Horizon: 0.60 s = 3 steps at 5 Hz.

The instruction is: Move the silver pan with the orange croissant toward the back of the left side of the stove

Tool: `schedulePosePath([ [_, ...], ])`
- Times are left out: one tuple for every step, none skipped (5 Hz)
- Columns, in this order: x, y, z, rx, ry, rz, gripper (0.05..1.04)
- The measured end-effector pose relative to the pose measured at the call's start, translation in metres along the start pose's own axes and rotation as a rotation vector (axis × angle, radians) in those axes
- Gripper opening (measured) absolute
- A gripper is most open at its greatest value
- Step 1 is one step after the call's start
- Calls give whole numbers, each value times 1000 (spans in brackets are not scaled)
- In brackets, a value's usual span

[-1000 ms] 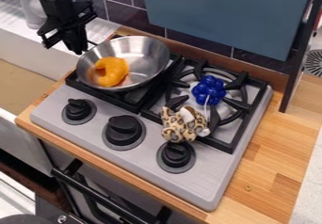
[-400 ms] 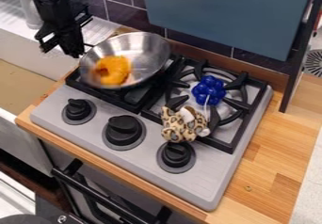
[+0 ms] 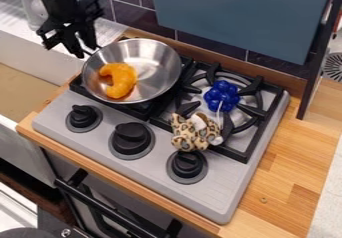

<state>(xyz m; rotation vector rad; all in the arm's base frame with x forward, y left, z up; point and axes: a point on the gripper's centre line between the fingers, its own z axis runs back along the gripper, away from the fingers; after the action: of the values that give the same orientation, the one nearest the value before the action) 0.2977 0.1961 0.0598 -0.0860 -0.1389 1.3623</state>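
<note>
Half parted, hanging with the black gripper (image 3: 87, 53) beside the stainless-steel frying pan (image 3: 157, 67); whether it grips the pan cannot be made out. Showing a curved orange toy (image 3: 121, 83) lying in that pan, over a black stove grate (image 3: 157, 105).

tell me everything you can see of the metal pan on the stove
The pan is round and shallow, with sloping sides and a thin rim, silvery and shiny like bare metal. It is upright, open side up, over the black grate at the left of the stove. A curved orange piece lies inside, towards its left side. The end effector is right by the pan's upper-left edge; whether it grips the pan cannot be made out.
</note>
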Motion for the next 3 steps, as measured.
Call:
schedulePosePath([
  [-4, 2, 10, -9, 29, -6, 767],
  [-3, -6, 22, -14, 44, 0, 985],
  [-5, -13, 34, -24, 86, -10, 993],
])
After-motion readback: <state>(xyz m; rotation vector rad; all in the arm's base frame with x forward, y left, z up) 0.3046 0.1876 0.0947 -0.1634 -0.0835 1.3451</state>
